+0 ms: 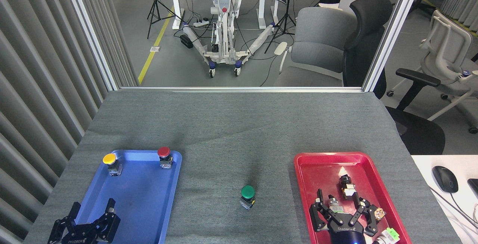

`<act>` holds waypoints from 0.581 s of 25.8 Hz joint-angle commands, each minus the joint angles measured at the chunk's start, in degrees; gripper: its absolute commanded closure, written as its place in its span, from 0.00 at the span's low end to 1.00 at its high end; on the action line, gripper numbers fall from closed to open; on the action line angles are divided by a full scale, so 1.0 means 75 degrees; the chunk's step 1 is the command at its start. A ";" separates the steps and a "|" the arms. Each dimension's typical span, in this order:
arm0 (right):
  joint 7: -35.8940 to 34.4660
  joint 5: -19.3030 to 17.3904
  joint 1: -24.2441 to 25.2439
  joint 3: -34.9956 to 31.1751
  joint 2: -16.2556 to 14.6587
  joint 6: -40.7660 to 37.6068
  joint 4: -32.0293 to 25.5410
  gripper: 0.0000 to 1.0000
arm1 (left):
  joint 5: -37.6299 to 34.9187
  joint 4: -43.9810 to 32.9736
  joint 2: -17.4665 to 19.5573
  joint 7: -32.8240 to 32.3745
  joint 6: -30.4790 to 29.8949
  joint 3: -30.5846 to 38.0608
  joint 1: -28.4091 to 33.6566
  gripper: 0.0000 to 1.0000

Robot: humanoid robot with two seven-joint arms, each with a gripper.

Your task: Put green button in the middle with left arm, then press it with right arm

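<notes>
The green button (247,195) stands upright on the grey cloth in the middle (231,143), between the two trays, with nothing touching it. My left gripper (91,210) is open at the lower left, over the near corner of the blue tray (149,214), holding nothing. My right gripper (341,206) hovers open over the near part of the red tray (317,165), well right of the button, its fingers spread around a small switch with a light-green part.
A yellow-capped button (111,162) and a red-capped button (164,156) stand at the blue tray's far end. Several small switches (347,188) lie in the red tray. A computer mouse (445,178) sits on a white desk at the right.
</notes>
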 commanded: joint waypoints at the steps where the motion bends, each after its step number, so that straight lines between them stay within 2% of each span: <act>1: -0.0010 0.0000 0.0024 0.0019 0.0021 0.0043 -0.0093 0.00 | 0.0006 0.0004 0.0000 0.0001 -0.0003 0.0000 0.0000 0.00; 5: -0.0010 0.0000 0.0212 0.0042 0.0138 0.0183 -0.0233 0.00 | 0.0006 0.0015 0.0000 0.0012 -0.0003 0.0000 0.0000 0.00; 15: -0.0022 -0.0012 0.0212 0.0101 0.0056 0.0230 -0.0233 0.00 | 0.0006 0.0027 -0.0012 0.0012 -0.0003 0.0000 0.0000 0.00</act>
